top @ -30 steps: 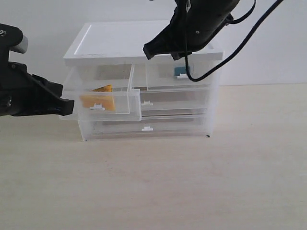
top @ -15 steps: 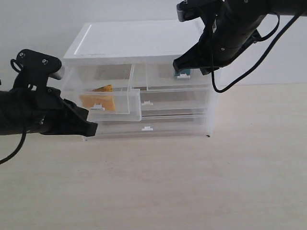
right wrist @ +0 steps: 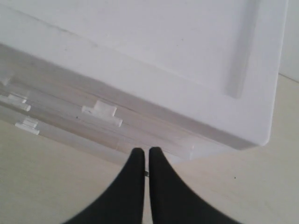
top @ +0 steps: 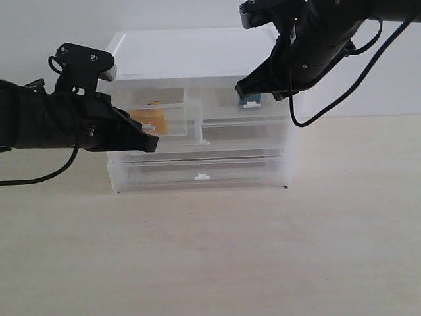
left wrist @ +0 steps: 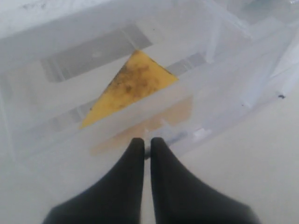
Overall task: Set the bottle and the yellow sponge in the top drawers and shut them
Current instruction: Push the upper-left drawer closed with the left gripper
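Item, nearest: the pale wooden surface, running up to the front of the unit. Item: left hand, fingers pinched together and carrying nothing, its tip set against the front panel of the top left drawer close by the white tab. Closed that way it served as a blunt pusher, by my reckoning. That drawer stood a little proud of the frame, not yet home. Item, inside it: the yellow sponge, a wedge lying flat on the drawer floor and showing through the clear front. Item, beneath: two full-width drawers, both shut. Item: right hand, likewise pinched to a narrow point and empty, poised before the upper front of the top right drawer. Whether it touched, I could not tell. That drawer looked flush with the frame. Item, within: the bottle, only a teal patch of label visible past the hand. Item, behind all: the drawer cabinet, with a flat white top. Remaining, as judged: left drawer to be pushed fully in.
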You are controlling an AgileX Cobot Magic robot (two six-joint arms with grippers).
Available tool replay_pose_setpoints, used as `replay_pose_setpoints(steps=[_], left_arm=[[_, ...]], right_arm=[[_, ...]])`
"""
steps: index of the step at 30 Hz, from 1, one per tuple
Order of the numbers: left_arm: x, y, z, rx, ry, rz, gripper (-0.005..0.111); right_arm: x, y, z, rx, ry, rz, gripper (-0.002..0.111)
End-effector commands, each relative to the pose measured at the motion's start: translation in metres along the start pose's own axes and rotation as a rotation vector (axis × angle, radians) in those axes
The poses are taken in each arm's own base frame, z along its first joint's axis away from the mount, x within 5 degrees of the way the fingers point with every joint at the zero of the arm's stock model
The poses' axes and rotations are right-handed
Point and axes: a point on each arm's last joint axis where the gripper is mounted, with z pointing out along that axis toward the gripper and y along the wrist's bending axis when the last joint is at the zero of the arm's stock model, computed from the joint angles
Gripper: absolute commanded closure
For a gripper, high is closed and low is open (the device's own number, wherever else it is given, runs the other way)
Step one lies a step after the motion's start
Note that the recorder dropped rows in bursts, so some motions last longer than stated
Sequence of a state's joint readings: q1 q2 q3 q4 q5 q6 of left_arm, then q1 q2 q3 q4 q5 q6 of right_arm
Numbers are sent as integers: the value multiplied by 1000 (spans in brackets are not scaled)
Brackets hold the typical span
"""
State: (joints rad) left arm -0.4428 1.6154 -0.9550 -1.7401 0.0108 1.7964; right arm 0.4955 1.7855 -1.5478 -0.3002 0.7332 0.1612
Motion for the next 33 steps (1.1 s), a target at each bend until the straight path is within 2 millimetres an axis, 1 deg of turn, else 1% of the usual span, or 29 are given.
replay_pose_setpoints(steps=[1,5,13,17,26,28,31,33], left_arm=[[-10,2,1,-12,-24,1,103],[-14,3,8,-14,-28,0,103],[-15,6,30,-46,-4,0,103],[-23,7,33,-47,-25,10,103],[-41,9,32,-67,-74,12,103],[-40,9,36,-67,-69,12,103],[-36,10,51,-71,-47,12,103],[-36,10,55,-71,-45,12,103]], right_arm=[[0,-3,-3,2,-8,4,108],[0,-3,-3,-4,-7,6,108],[0,-2,-3,-13,-6,1,108],[-1,-2,-3,-14,-11,0,108],[-1,-2,-3,-16,-10,-2,108],[-1,-2,-3,-17,-10,-1,108],[-1,-1,-3,-19,-10,2,108],[-1,-1,-3,-20,-10,0,108]])
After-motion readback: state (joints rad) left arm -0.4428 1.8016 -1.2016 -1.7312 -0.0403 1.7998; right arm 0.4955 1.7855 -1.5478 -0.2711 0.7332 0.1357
